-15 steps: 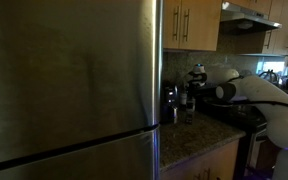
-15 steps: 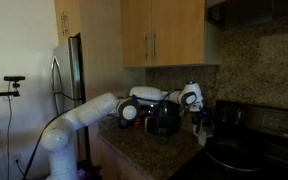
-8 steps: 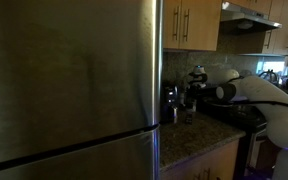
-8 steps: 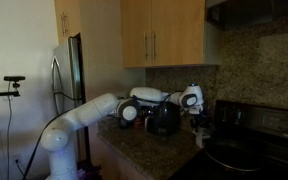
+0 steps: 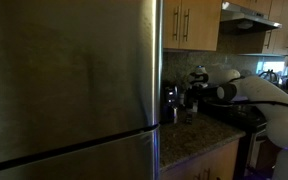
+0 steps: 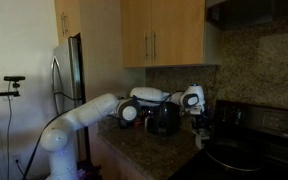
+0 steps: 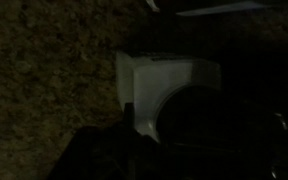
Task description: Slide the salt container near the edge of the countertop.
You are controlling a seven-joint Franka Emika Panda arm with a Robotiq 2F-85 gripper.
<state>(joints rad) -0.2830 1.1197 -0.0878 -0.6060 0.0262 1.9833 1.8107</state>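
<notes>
Like the second exterior view, wrist view shows salt container (image 7: 166,85).

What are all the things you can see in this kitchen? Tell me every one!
dark speckled granite countertop: one, brown-grey, low in both exterior views.
small pale greyish salt container: one, pale grey, on the countertop under the wrist camera.
tall stainless steel refrigerator: one, silver, at the countertop's end.
light wooden wall cabinets: several doors, tan, above the countertop.
shiny steel canister: one, silver, on the countertop near the refrigerator.
black boxy appliance: one, on the countertop beside the arm.
black stove top: one, next to the countertop.
black camera tripod: one, by the wall.
white robot arm: one, reaching over the countertop.
dark gripper: one, low over the countertop; open or shut, cannot tell.
</notes>
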